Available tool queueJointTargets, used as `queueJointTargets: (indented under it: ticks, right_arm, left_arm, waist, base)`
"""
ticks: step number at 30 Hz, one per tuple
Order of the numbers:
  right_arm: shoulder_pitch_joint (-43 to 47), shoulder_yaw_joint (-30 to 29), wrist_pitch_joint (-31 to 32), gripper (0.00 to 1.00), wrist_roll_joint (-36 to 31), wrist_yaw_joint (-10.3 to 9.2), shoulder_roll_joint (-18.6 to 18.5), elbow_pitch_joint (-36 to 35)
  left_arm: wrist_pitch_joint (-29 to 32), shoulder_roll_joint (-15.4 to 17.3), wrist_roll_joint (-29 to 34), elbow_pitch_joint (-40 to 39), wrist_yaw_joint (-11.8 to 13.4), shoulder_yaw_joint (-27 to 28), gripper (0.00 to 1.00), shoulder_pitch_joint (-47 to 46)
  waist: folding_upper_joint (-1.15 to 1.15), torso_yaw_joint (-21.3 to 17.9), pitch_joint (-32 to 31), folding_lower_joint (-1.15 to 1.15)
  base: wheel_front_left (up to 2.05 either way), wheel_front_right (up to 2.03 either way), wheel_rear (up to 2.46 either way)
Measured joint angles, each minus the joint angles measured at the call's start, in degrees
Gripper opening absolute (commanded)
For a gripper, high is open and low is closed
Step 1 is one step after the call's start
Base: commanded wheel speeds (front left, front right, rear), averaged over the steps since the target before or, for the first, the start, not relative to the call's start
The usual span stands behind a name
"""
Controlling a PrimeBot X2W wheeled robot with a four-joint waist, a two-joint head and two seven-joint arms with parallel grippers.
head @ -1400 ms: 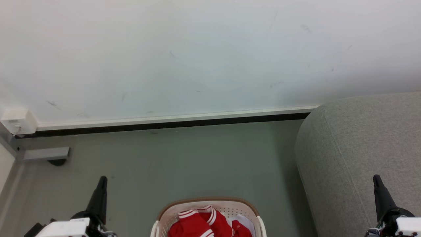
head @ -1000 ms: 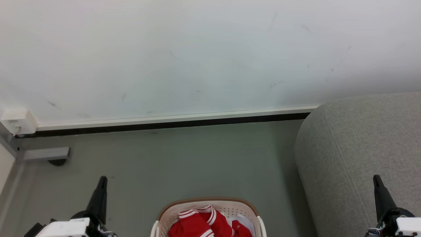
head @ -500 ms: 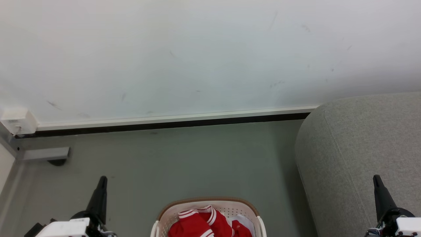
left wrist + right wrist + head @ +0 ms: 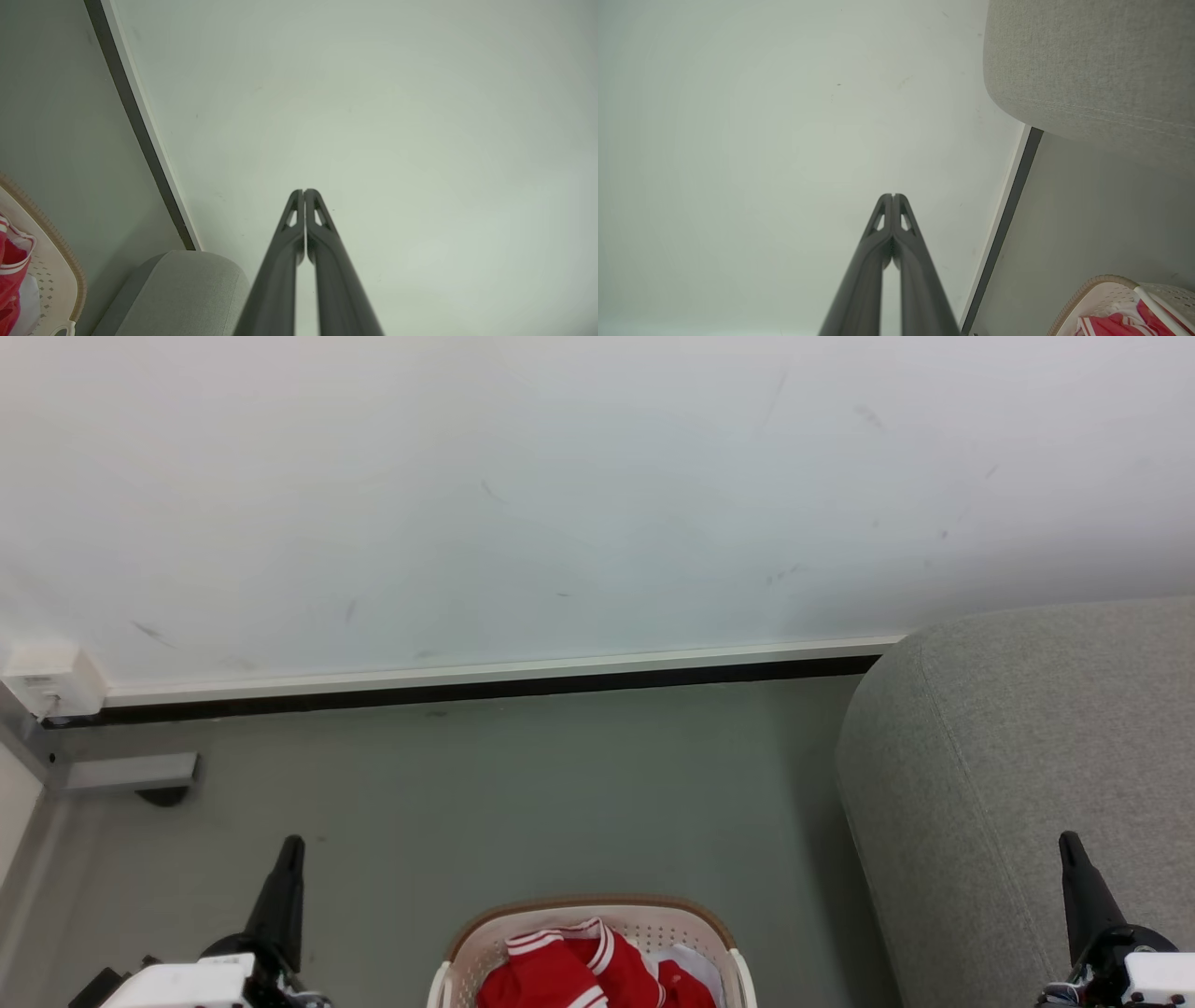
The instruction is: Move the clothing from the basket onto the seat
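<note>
- Now my left pincer (image 4: 291,845) and right pincer (image 4: 1067,840) are pressed together, empty.
- Red clothing (image 4: 569,971) lies in the basket (image 4: 653,919), near the seat (image 4: 1008,756).
- First step, I think: spread one pincer, reach down.

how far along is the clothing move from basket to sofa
Done: nothing; the red garment lies in the laundry basket. In hand: nothing; the left gripper and right gripper are shut and empty. Left: grasp it, lift it, lay it on the grey sofa.
</note>
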Motion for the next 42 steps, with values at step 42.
queueJointTargets:
  ticks: [42]
  right_arm:
    - [-0.01, 0.0, 0.0, 0.0, 0.0, 0.0, 0.0, 0.0]
  left_arm:
    - [0.0, 0.01, 0.0, 0.0, 0.0, 0.0, 0.0, 0.0]
  waist:
    - [0.0, 0.0, 0.0, 0.0]
  base:
    - [0.0, 0.0, 0.0]
